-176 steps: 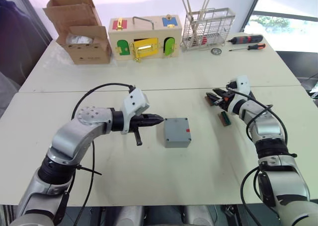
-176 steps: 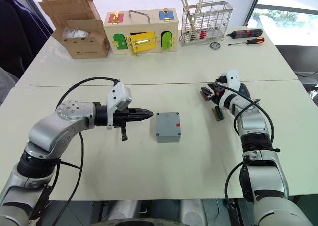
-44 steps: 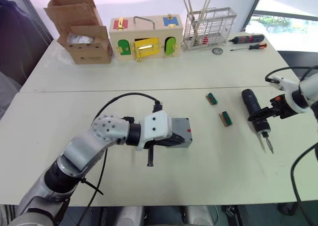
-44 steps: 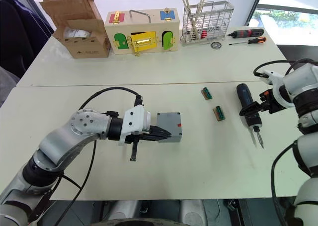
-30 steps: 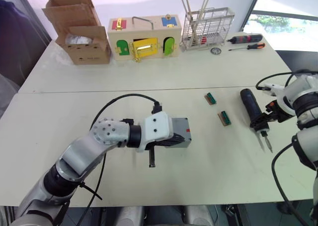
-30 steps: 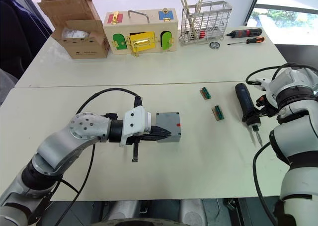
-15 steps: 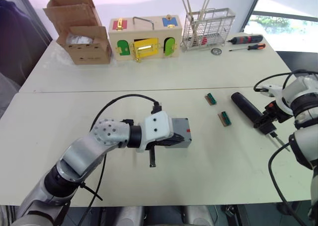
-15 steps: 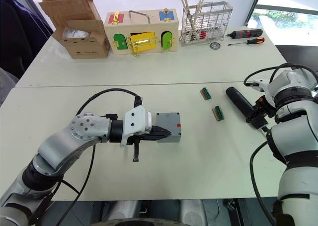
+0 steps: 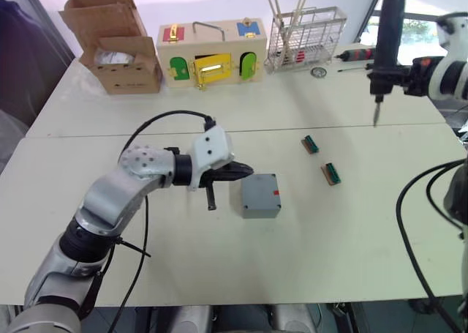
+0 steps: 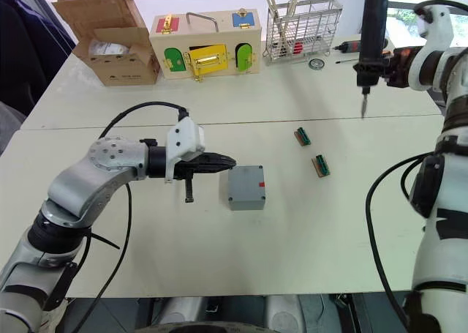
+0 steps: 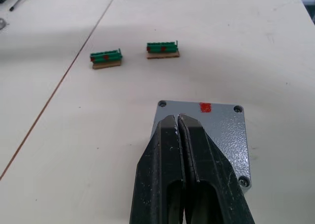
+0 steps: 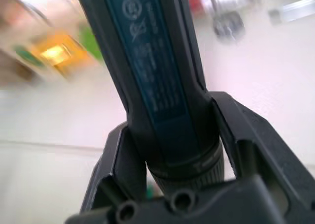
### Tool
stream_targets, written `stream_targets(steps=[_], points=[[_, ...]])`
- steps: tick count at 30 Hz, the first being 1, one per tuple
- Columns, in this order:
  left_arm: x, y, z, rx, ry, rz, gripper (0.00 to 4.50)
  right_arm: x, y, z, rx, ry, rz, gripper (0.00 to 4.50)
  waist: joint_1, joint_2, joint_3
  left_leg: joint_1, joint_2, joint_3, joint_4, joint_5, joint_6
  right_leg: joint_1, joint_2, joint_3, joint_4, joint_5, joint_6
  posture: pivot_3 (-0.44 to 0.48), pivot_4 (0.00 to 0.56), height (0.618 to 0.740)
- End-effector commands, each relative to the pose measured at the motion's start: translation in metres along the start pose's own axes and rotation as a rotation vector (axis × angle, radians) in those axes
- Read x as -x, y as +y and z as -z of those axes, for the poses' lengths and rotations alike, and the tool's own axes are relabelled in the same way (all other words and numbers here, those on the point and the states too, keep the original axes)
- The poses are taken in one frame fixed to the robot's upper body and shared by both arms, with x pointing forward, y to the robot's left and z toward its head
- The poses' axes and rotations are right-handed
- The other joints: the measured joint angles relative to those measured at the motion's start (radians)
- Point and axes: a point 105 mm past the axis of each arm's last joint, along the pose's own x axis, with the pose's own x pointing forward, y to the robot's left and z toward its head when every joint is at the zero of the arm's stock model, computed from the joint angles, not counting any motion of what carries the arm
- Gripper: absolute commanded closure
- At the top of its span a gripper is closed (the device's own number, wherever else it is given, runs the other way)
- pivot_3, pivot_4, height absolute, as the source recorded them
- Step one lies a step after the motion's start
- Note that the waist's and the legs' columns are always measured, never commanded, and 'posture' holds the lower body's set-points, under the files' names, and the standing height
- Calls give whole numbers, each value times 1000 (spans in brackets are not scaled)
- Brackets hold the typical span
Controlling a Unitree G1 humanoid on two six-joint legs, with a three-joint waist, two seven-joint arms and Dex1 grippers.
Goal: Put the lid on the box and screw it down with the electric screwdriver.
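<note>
The left wrist view shows what the head views blur: the left end effector (image 11: 178, 123), its two black fingers pressed together, empty, tips hanging over the near edge of the box (image 11: 216, 135). There the grey lid (image 11: 224, 123) sits flush on the box, speckled matte plastic with a screw hole at each visible corner and a red mark at its far edge. Beyond lie two green connector strips (image 11: 106, 58), apart from each other.

The right wrist view shows the right end effector (image 12: 182, 150) clamped around the screwdriver (image 12: 157, 81), a thick black cylinder with a blue printed label.

From the head views, the screwdriver (image 9: 386, 40) stands upright in the air over the far right of the worktop (image 9: 307, 274), thin bit pointing down, well apart from the box (image 9: 261, 195). The box sits mid-worktop, with bare white surface on its near and right sides; the left end effector (image 9: 241, 172) is just beside its upper left corner. Along the far edge stand a cardboard box (image 9: 117, 44), a wooden latch box (image 9: 212, 55) and a wire rack (image 9: 307, 36).
</note>
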Motion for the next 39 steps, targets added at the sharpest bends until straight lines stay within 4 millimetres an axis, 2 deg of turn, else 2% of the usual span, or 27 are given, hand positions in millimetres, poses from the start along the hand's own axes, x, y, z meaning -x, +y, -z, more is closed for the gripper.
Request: stream_targets(steps=[1, 3, 6, 9, 14, 18, 22, 25, 30, 34, 39], points=[[8, -1, -1, 12, 10, 17, 4500, 21, 47, -32, -85, -360, -113, 2721, -2, 1, 0, 0, 0, 0, 3, 0, 0, 0, 0, 0, 2, 0, 0, 0, 150, 730], [11, -2, 10, -7, 86, 24, 4500, 30, 79, -27, -197, -510, -210, 2721, -4, 1, 0, 0, 0, -1, 3, 0, 0, -1, 0, 0, 3, 0, 0, 0, 150, 730], [10, -2, 2, 16, 64, 13, 4500, 33, 101, -20, -253, -591, -185, 2721, -5, 3, 0, 0, 0, -1, 2, 0, 0, -3, 0, 1, 5, 0, 0, 0, 150, 730], [9, -7, 1, 39, 55, 13, 4500, 35, 123, -5, -200, -568, -180, 2721, 3, 2, 0, 0, -1, -3, 3, 0, 0, -2, 0, 1, 5, 0, 0, 0, 150, 730], [0, -11, 5, 116, 24, 35, 4500, 35, 171, 22, -97, -448, -381, 2721, -6, 1, -1, 0, -2, -4, 4, 0, 0, 1, 0, 1, 3, 0, 0, 0, 150, 730], [-5, -8, 7, 122, 22, 47, 4500, 25, 178, 44, -68, -368, -430, 2721, -9, 1, -1, 0, -1, -4, 4, 0, 0, 1, 1, 1, 3, 0, 0, 0, 150, 730], [-14, -12, 17, 114, 56, 60, 4500, 26, 186, 58, -44, -309, -479, 2721, -3, 1, -1, 1, 0, -5, 3, 0, 0, 1, 3, 1, 3, 0, 0, 0, 150, 730], [-20, -12, 28, 111, 83, 56, 4500, 28, 185, 62, -41, -296, -479, 2721, -2, 1, -1, 1, -1, -5, 3, 0, 0, 1, 2, 1, 2, 0, 0, 0, 150, 730], [-30, -18, 33, 105, 91, 83, 4500, 31, 181, 67, -36, -287, -454, 2721, -2, 1, -1, 1, -1, -5, 4, 0, 0, 2, 2, 1, 2, 0, 0, 0, 150, 730], [-32, -20, 40, 78, 122, 95, 4500, 33, 175, 68, -36, -287, -421, 2721, -2, 1, -1, 1, -1, -5, 4, 0, 0, 1, 2, 1, 2, 0, 0, 0, 150, 730], [-33, -20, 39, 71, 117, 101, 4500, 35, 171, 70, -39, -283, -404, 2721, -1, 1, -1, 1, -1, -5, 4, 0, 0, 2, 2, 1, 2, 0, 0, 0, 150, 730]])
